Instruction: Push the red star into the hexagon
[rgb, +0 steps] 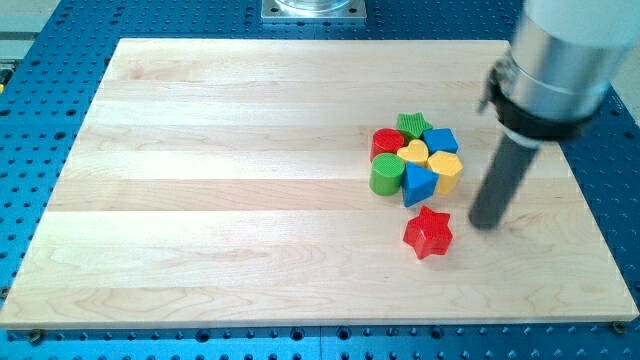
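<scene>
Camera view showed you the wooden board (250, 200) with the red star (428, 232) lying alone toward the view's bottom, just below a tight cluster of blocks and apart from them by a narrow gap. My tip (485, 224) was moving low over the board just to the view's right of the star, close but not touching. There was no claw on this arm to open or close, only the rod, and it gripped nothing.

The yellow hexagon (446, 168) sat at the cluster's right edge, up and slightly right of the star. Between them stood the blue triangular block (418, 184), and that was your main risk. A push from where the tip was would have driven the star toward the view's left, past the cluster rather than into it. A push from below would likely have struck the blue block first and shoved the whole cluster, hexagon included, toward the view's top.

The green cylinder (386, 176), red cylinder (386, 142), yellow heart (413, 152), green star (412, 124) and blue cube (441, 140) were packed together, so any knock would have spread. The star's points could also have made it spin off the rod under an off-centre push. Whether the hexagon touched the blue triangular block was hard for you to judge from this angle.
</scene>
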